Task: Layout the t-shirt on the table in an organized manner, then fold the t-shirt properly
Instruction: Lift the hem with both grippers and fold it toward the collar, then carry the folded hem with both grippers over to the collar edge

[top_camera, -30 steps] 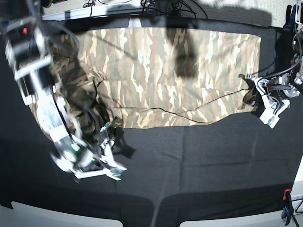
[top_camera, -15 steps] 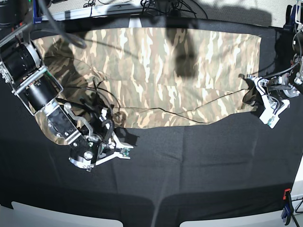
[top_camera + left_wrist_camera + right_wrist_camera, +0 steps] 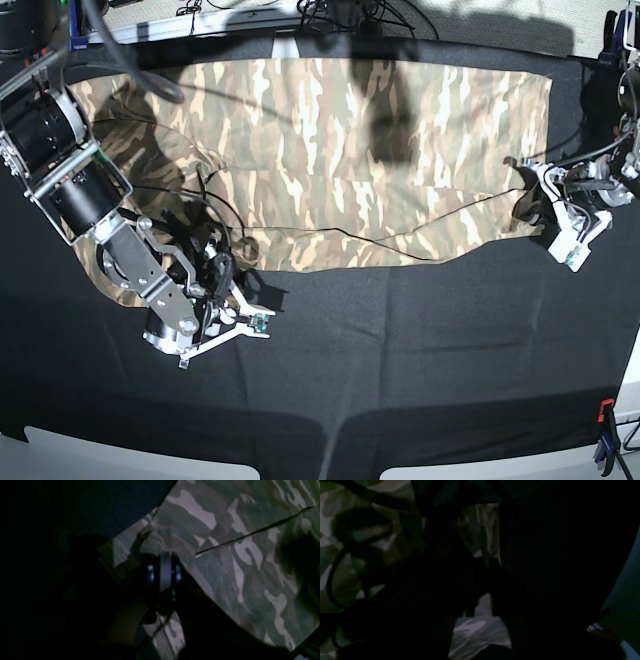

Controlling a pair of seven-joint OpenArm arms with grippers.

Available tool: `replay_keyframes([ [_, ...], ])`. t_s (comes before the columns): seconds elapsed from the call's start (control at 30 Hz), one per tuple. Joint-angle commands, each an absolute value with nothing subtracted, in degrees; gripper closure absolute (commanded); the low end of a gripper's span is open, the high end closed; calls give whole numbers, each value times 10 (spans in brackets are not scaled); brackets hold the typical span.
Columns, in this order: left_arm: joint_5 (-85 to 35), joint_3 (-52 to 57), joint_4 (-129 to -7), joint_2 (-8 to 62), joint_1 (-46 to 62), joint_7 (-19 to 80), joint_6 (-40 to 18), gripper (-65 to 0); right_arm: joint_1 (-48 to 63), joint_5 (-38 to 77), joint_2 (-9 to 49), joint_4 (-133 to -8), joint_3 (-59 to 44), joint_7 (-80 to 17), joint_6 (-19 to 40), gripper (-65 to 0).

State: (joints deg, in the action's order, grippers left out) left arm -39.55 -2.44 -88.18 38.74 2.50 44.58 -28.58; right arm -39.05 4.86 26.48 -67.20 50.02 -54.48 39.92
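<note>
Now the shirt [image 3: 360, 150] lies spread on the worktop [image 3: 420, 350], its near edge folded over. At its right corner the left tool [image 3: 545, 195] is clenched on the cloth, probably to anchor it. At its left corner the right tool [image 3: 240, 300] hovers; its grip I cannot tell.

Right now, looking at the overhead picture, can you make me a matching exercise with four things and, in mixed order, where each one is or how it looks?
Things:
1. t-shirt
2. left claw
3. right claw
4. table

Descriptions:
A. at the picture's right side, by the shirt's right end
B. black cloth surface under everything
C. camouflage print, spread wide across the far half
D. at the picture's lower left, at the shirt's near corner

Pairs: 1-C, 2-A, 3-D, 4-B
</note>
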Motion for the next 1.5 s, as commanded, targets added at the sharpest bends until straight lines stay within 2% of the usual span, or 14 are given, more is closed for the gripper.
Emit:
replay_keyframes([
  [0.0, -401, -18, -890, 398, 16, 432, -287, 0, -411, 44, 266, -677, 495, -544, 396, -32],
  [0.07, -401, -18, -890, 397, 16, 432, -287, 0, -411, 44, 264, -677, 495, -545, 385, 0],
  [0.23, -401, -18, -890, 395, 16, 432, -287, 0, -411, 47, 264, -683, 495, -553, 354, 0],
  [0.37, -401, -18, -890, 395, 16, 432, -287, 0, -408, 82, 281, -717, 495, -570, 355, 0],
  [0.53, -400, -18, -890, 396, 16, 432, -287, 0, -407, 214, 351, -818, 494, -582, 362, 0],
  [0.67, -398, -18, -890, 396, 16, 433, -287, 0, -385, 254, 408, -880, 489, -620, 378, 0],
  [0.93, -399, -18, -890, 395, 16, 432, -287, 0, -277, 257, 511, -1018, 479, -620, 383, 0],
  [1.27, -398, -18, -890, 395, 16, 432, -287, 0, -131, 250, 612, -1136, 401, -625, 390, 0],
  [1.47, -399, -18, -890, 389, 16, 432, -287, 0, -117, 243, 615, -1136, 349, -629, 381, 0],
])
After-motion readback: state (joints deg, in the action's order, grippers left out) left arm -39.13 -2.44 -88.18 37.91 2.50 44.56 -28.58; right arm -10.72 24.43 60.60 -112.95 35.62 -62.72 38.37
